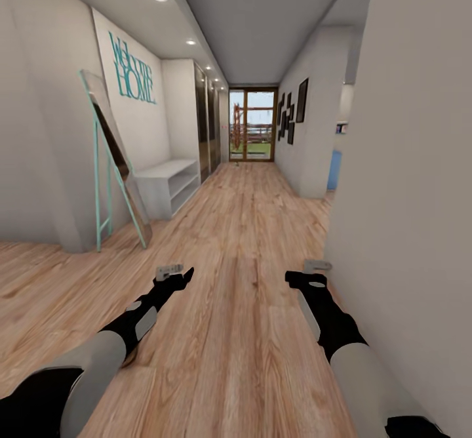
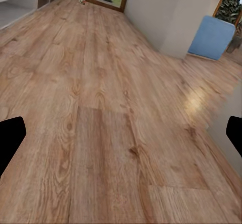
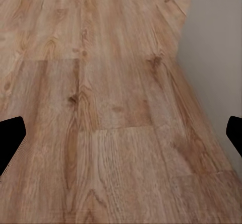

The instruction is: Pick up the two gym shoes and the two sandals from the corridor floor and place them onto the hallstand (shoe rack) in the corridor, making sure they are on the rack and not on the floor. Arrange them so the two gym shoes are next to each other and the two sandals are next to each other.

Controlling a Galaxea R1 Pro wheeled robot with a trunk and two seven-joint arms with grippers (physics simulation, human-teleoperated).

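The corridor floor [image 1: 242,248] of light wood planks runs ahead to a glass door [image 1: 252,133]. The gym shoes and the sandals are out of view, but the hallstand is in view. A tiny object [image 2: 80,0] lies on the floor near that door, too small to identify. My left gripper [image 1: 174,271] hangs low over the planks, open and empty, its black fingers [image 2: 10,141] far apart in the left wrist view. My right gripper [image 1: 316,273] is also open and empty, close to the right wall, with both fingers [image 3: 10,138] showing over bare floor.
A teal-framed mirror [image 1: 118,162] leans on the left wall. Behind it stands the hallstand, a plain low white shelf bench [image 1: 167,185]. A white wall [image 1: 406,215] runs close along my right arm. A blue object [image 2: 212,36] sits in a side opening on the right.
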